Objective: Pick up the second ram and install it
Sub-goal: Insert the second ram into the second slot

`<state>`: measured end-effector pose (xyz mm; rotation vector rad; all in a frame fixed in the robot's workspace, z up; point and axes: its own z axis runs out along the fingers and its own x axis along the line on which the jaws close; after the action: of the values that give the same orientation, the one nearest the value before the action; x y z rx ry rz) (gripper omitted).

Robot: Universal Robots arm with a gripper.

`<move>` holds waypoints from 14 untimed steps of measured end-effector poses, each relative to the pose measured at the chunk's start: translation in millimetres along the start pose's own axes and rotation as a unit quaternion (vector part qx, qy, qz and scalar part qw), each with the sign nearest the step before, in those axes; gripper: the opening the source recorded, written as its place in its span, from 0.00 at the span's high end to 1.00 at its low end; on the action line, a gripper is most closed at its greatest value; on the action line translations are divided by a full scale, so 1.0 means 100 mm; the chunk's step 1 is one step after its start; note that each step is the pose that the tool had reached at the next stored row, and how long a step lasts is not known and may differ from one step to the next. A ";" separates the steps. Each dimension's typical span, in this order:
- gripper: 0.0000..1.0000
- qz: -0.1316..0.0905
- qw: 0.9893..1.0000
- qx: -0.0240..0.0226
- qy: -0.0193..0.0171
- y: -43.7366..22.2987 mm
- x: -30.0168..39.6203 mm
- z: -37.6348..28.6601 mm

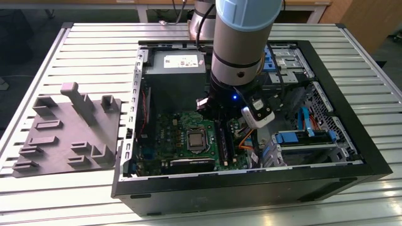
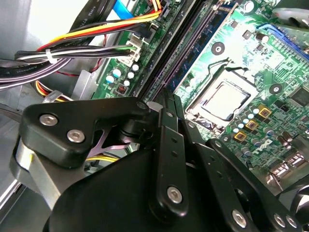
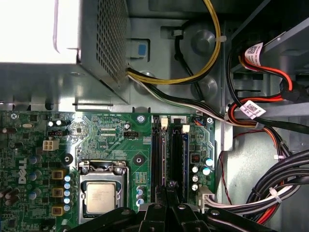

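While the arm (image 1: 242, 42) stands near vertical over the open computer case (image 1: 351, 155), its wrist reaches down inside, above the motherboard (image 1: 182, 127). Claw (image 2: 166, 99) is low over the memory slots (image 3: 169, 150), beside the processor socket (image 3: 101, 195) on the side away from the grey holder tray (image 1: 69, 136). In both wrist views the fingers (image 3: 171, 186) come together narrow, tips meeting right on the slot rails. Cannot tell for sure whether anything is pinched between them; the linkage blocks the contact spot.

The second ram (image 3: 157, 154) looks to be a dark thin stick standing edge-up in the slot row, running from the claw tips toward the power supply (image 1: 172, 61); it is hard to separate from the black rails next to it. In the exterior view the slot row (image 1: 225, 143) lies directly under the wrist, next to the processor socket (image 1: 196, 140).

Bundled cables (image 3: 285, 188) sit on the far side of the slots from the socket; yellow and black wires (image 3: 178, 79) run from the power supply toward the case wall. Case rests on the ribbed metal counter (image 1: 94, 52), with the holder tray lying flat just beside the case, on the exterior view's left.
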<state>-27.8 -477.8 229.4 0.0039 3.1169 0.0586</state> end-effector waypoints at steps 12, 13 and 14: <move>0.88 0.000 1.000 -0.002 0.000 0.000 -0.008 0.008; 0.88 0.000 1.000 -0.002 0.000 0.000 -0.009 0.008; 0.88 0.000 1.000 -0.002 0.000 -0.001 -0.009 0.009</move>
<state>-26.9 -477.8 228.6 0.0039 3.1170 0.0653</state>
